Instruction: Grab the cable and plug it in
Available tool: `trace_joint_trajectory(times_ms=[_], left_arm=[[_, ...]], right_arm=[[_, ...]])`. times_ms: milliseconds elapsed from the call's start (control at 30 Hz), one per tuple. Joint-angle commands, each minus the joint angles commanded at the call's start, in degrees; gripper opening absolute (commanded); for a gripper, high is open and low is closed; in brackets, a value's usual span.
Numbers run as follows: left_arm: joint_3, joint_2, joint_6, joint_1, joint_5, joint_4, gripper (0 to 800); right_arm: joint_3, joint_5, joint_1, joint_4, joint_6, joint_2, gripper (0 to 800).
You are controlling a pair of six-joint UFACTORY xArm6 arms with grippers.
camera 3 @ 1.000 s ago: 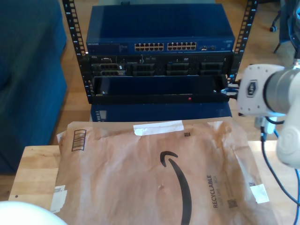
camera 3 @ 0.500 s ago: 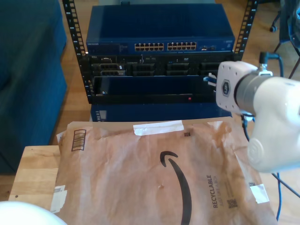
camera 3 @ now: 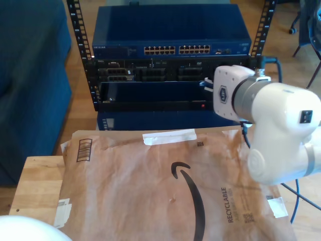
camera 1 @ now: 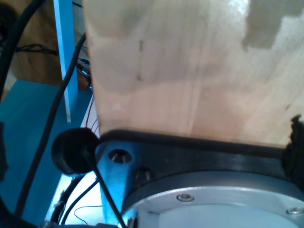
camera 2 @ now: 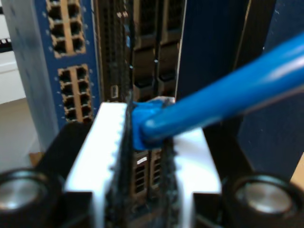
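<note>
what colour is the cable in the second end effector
Bright blue cable, clearest in the second wrist view.

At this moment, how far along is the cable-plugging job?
Done: my second gripper is shut on the thin bright-blue Ethernet cable. In hand: the arm holds it in front of the blue rack-mounted network switch. Left: pushing the plug into one of the switch's ports; it is not yet inserted.
</note>
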Motion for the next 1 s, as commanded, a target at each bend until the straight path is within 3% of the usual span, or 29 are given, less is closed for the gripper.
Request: trace_joint_trajectory(times_ms=[100,200,533,733,1000], left_arm=[[0.00,0.00,0.00,0.00,0.00,0.00,799],[0.00,0.00,0.00,0.00,0.00,0.00,799],[0.00,0.00,0.00,0.00,0.00,0.00,799],[0.00,0.00,0.00,0.00,0.00,0.00,799],[0.00,0.00,0.00,0.00,0.00,0.00,799]], right_arm=[[0.00,-6.33,0.97,-4.04,0.00,1.58,0],[0.26,-7.56,0.88,-4.57,0.00,2.11,0],[-1.32,-5.27,1.49,-4.04,0.53,1.76,0],[-0.97,-16.18,1.58,0.09,0.35,4.13,0],[-0.88,-26.46,2.46,0.70,0.35,7.91,0]])
